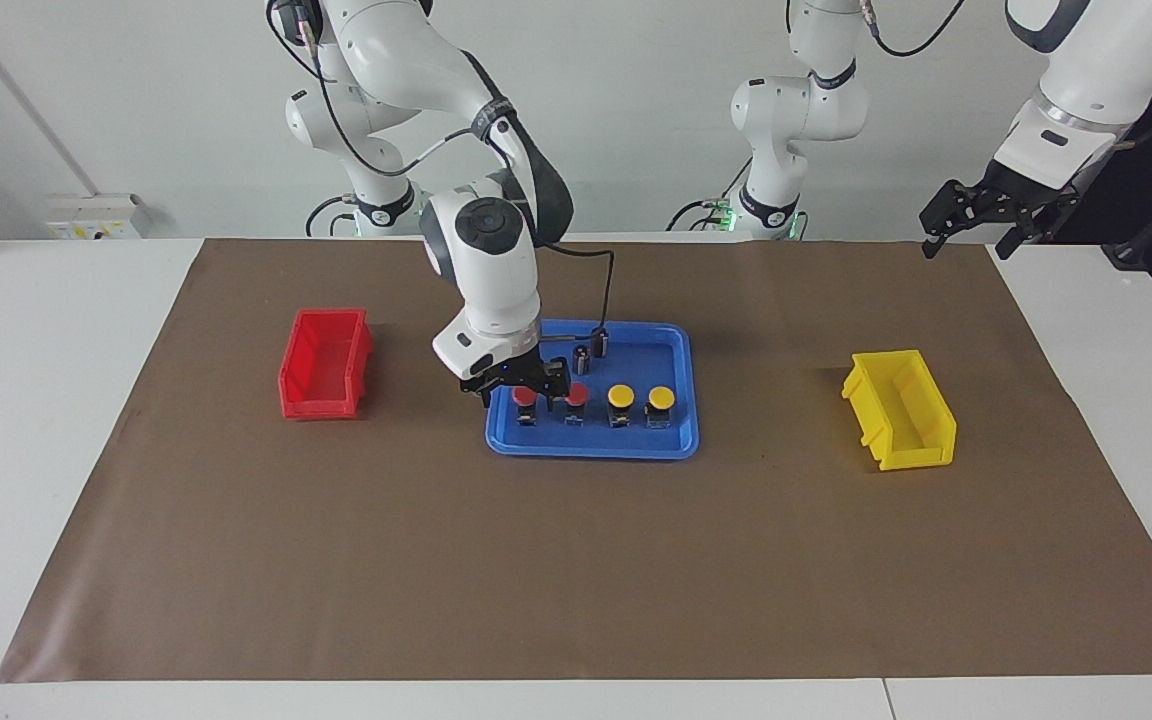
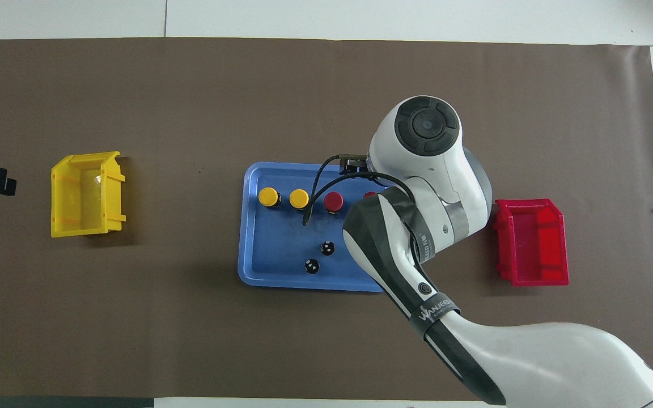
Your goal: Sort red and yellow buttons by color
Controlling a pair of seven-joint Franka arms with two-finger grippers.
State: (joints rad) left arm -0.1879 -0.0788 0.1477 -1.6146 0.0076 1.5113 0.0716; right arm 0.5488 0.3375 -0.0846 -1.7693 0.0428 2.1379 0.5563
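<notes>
While the right arm leans in over the blue tray, the scene reads as follows.

Surroundings: a brown paper-like mat [image 1: 576, 560] covers the white table; a glossy red plastic bin [image 1: 326, 362], open-topped and boxy, sits at centre left of the facing view, and a matching yellow plastic bin [image 1: 901, 410] at centre right.

Tray: a shallow blue plastic tray [image 1: 681, 440] with rounded corners and a raised rim lies mid-frame.

Obstructions: two dark capless cylinders [image 2: 319, 256], upright with shiny tops, stand in the tray just above the button row in the facing view; the right arm's white casing hides the tray's corner in the overhead view, and its black cable loops above the row.

Buttons: four push-button switches with smooth round caps on dark blocky bases stand in one row in the tray, two yellow buttons [image 1: 640, 397] and two red buttons [image 1: 549, 396] side by side.

Right gripper [image 1: 525, 392]: black, low over the outermost red button, fingers spread above its cap, not pinching it.

Left gripper [image 1: 972, 232]: waits at upper right of the facing view, above the mat's corner, fingers spread, holding nothing.
</notes>
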